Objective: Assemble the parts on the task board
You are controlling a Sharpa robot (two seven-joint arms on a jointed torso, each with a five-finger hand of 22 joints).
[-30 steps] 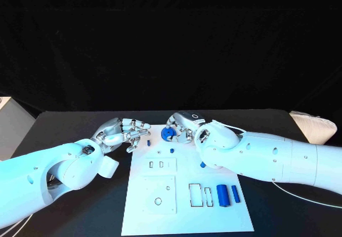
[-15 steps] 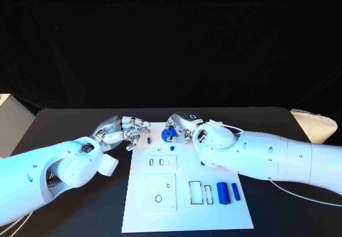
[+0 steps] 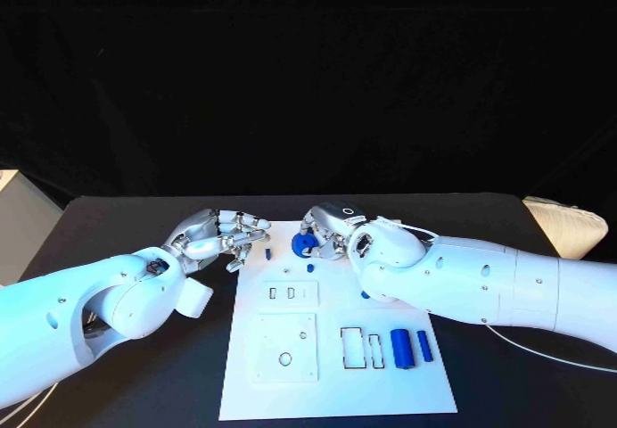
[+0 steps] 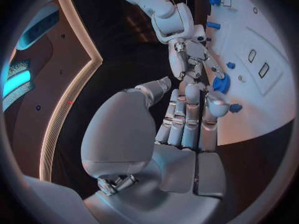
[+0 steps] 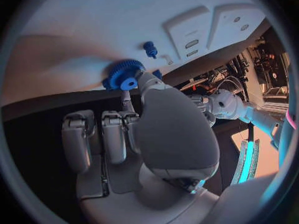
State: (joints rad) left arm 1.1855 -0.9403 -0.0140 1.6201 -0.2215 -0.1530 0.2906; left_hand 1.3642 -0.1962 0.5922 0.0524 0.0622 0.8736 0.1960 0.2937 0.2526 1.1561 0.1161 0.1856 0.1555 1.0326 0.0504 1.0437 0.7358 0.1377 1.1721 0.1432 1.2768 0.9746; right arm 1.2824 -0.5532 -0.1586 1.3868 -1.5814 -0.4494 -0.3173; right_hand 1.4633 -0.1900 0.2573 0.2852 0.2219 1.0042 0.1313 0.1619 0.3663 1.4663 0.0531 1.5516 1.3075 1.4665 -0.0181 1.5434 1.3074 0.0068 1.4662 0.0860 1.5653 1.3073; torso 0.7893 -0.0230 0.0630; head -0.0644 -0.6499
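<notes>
Head view: the board (image 3: 337,374) lies in the middle of the table (image 3: 142,392), and both hands meet at its far end. The right hand (image 3: 332,234) pinches a blue gear (image 3: 303,242) just over the board's far edge. The left hand (image 3: 216,235) sits at the board's far left corner with fingers curled in — nothing visible in them. Beside it a small blue peg (image 3: 267,254) stands on the board, and another blue bit (image 3: 310,268) lies just nearer. Two blue cylinders (image 3: 409,349) rest untouched by the slots near the near right corner. Against the pictures of a second and half a second ago, the gear has barely shifted; the right hand has held its place, and so has the left. I judge the gear is being aligned for seating, not yet pressed home.

Left wrist view: the left hand (image 4: 187,119) has its fingers drawn together, one fingertip well above a small blue piece (image 4: 235,107) at the board's edge. The right hand (image 4: 194,55) holds the gear (image 4: 221,82) just beyond.

Right wrist view: thumb and finger of the right hand (image 5: 140,129) grasp the gear (image 5: 122,74) close over the board (image 5: 81,15) — the peg (image 5: 150,49) stands near it.
</notes>
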